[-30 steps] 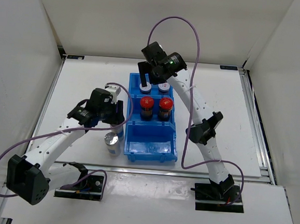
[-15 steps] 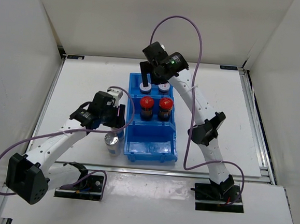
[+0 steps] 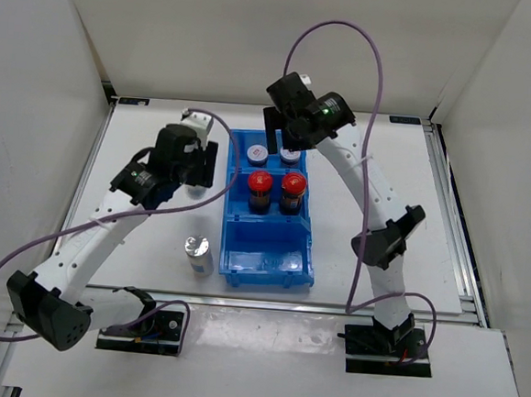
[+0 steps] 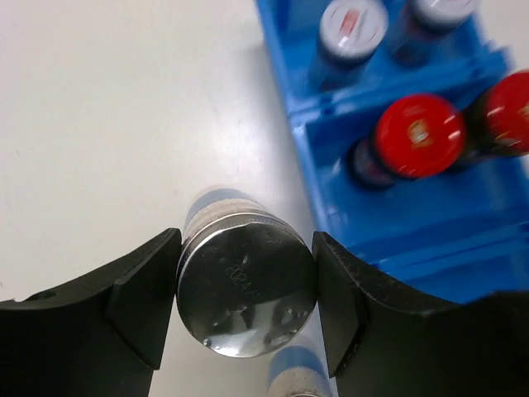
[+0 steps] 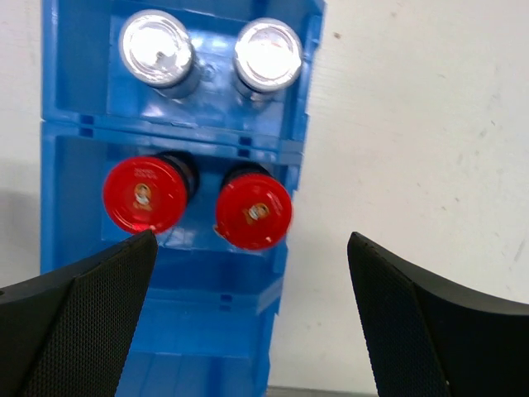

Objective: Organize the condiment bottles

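Clamping a silver-capped bottle (image 4: pixel 245 294) at its cap, the left jaws hold it above the table (image 4: pixel 99 99), just left of the blue bin (image 3: pixel 227 251). A second silver-capped bottle (image 3: pixel 197 251) stands on the table beside the bin's near end. The right jaws gape wide above the far compartment, where two grey-lidded bottles (image 5: pixel 156 47) stand; two red-capped bottles (image 5: pixel 144 194) occupy the middle compartment.

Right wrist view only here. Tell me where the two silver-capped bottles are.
Observer: One silver-capped bottle is clamped in the left gripper, held up left of the blue bin.
Operator: Now the other one.
Observer: The second bottle stands upright on the table, just left of the bin's near compartment.
Operator: Check that compartment.
Observer: The top view shows nothing in it.
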Controlling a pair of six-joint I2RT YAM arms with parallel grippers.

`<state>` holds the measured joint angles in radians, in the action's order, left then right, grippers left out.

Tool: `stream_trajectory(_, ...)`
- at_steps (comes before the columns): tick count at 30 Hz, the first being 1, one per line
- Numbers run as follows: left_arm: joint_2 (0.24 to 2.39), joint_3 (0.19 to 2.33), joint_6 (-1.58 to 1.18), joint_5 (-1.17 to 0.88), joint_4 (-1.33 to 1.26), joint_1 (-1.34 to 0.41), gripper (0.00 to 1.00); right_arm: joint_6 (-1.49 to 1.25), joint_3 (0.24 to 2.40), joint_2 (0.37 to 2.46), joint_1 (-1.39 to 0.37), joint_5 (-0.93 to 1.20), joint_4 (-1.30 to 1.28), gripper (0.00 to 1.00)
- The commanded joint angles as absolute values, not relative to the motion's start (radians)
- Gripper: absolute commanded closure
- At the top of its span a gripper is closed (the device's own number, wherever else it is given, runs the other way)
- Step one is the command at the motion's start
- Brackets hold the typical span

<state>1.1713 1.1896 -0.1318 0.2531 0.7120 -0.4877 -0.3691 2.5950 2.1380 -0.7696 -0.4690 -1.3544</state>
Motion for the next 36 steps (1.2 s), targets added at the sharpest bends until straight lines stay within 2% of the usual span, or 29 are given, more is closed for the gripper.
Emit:
stream_trajectory(1,1.176,1.369,-0.071,0.177,0.652,-0.505,0.89,-0.431,2.51,1.995,-0.741,-0.549,-1.631,0.01)
stream_trajectory(7,1.261,1.569,-0.026,-0.084,0.676,-0.649,0.89,-0.554,2.25,1.844,-0.615,-0.502,-1.621,0.01)
stream_trajectory(11,1.33,1.576,-0.052,-0.155,0.667,-0.793,0.89,-0.565,2.091,1.74,-0.54,-0.459,-1.52,0.01)
stream_trajectory(18,1.339,1.384,-0.144,-0.149,0.52,-0.952,0.89,-0.529,2.011,1.646,-0.474,-0.4,-1.488,0.01)
stream_trajectory(25,1.417,1.226,-0.202,-0.086,0.395,-1.023,0.89,-0.476,1.961,1.553,-0.474,-0.376,-1.497,0.01)
stream_trajectory(33,1.552,1.226,-0.195,-0.015,0.334,-1.042,0.89,-0.411,1.907,1.508,-0.474,-0.308,-1.486,0.01)
stream_trajectory(35,1.571,1.235,-0.184,0.006,0.334,-1.042,0.8,-0.391,1.907,1.508,-0.474,-0.299,-1.486,0.01)
stream_trajectory(36,1.584,1.244,-0.184,0.006,0.334,-1.042,0.67,-0.376,1.907,1.508,-0.474,-0.299,-1.486,0.01)
